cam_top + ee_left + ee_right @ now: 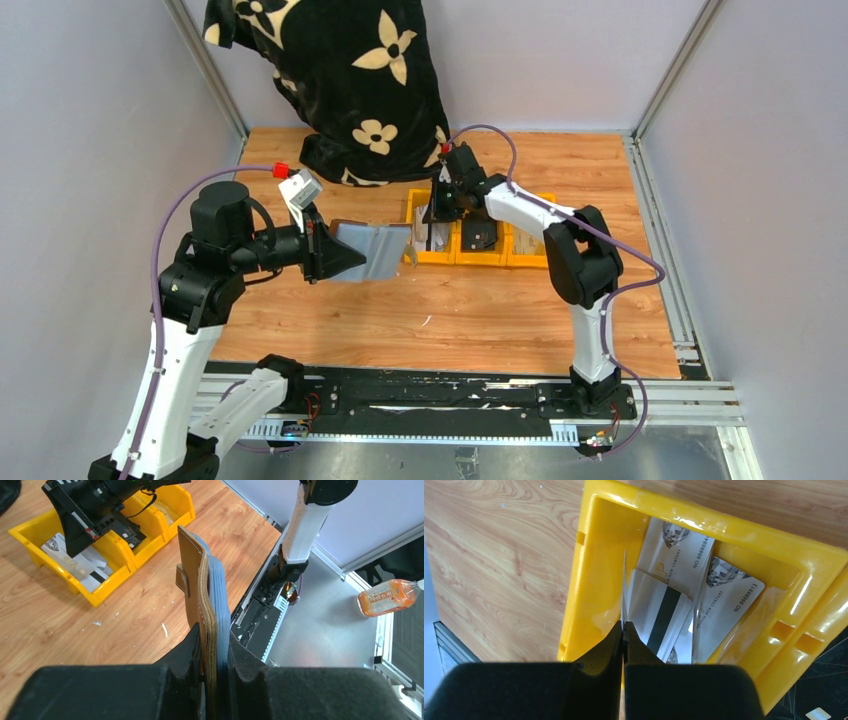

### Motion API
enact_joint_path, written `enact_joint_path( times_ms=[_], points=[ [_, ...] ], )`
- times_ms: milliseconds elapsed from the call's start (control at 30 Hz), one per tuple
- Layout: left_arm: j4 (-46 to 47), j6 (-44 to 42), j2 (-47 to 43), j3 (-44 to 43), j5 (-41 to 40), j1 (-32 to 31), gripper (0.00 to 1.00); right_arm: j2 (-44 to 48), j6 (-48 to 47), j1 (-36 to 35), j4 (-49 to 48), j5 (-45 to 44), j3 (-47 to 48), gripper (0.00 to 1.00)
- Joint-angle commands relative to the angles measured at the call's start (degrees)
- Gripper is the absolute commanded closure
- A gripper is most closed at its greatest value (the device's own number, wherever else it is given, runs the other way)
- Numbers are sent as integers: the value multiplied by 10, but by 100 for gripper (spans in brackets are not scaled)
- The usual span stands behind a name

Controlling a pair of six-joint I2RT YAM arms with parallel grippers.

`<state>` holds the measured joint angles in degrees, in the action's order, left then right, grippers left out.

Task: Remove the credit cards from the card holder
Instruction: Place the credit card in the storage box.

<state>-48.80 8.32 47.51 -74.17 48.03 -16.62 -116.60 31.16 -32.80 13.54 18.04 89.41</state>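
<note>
While the left gripper (215,645) squeezes the bottom of the card holder (202,597) and holds it up in the air, the right gripper (623,627) is over at the yellow bin (724,530). The card holder stands on its edge above the desk (450,320). It is to the left of the bin and does not touch it. Its outside is brown, with a small tab, and its blue-grey sleeves sit side by side next to the brown cover.

The right gripper is pinched shut on a thin card (624,590). Only the edge of this card shows, like a fine line. It hangs inside the bin, close to the bin's left wall.

Under it, a few credit cards (729,597) lie flat in the bin. They are pale. Two show a dark emblem and a row of numbers, and one is turned over and shows a dark stripe.

So a good part of the job looks done. Some cards are out of the card holder and in the bin, and one more looks ready to be let go there.

I cannot tell what is left. Only the edges of most sleeves show, so I cannot see if any cards hide inside. If there are more, the right gripper will have to come back and pull them out, one by one.
</note>
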Motion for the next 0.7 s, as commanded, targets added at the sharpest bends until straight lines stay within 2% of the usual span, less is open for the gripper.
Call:
enact_joint_path(
  times_ms=[0, 167, 200, 433, 667],
  points=[
    [9, -3, -3, -15, 18, 1, 100, -16, 8, -10, 18, -32, 20, 100],
    [9, -4, -5, -20, 19, 1, 100, -21, -1, -16, 41, -71, 27, 100],
    [9, -3, -5, -21, 20, 1, 100, -22, -2, -18, 51, -82, 31, 97],
    [9, -3, -9, -33, 23, 1, 100, 10, -3, -24, 80, -139, 21, 68],
    [9, 3, -9, -25, 34, 2, 100, 121, -23, -32, 80, -141, 17, 43]
  ],
)
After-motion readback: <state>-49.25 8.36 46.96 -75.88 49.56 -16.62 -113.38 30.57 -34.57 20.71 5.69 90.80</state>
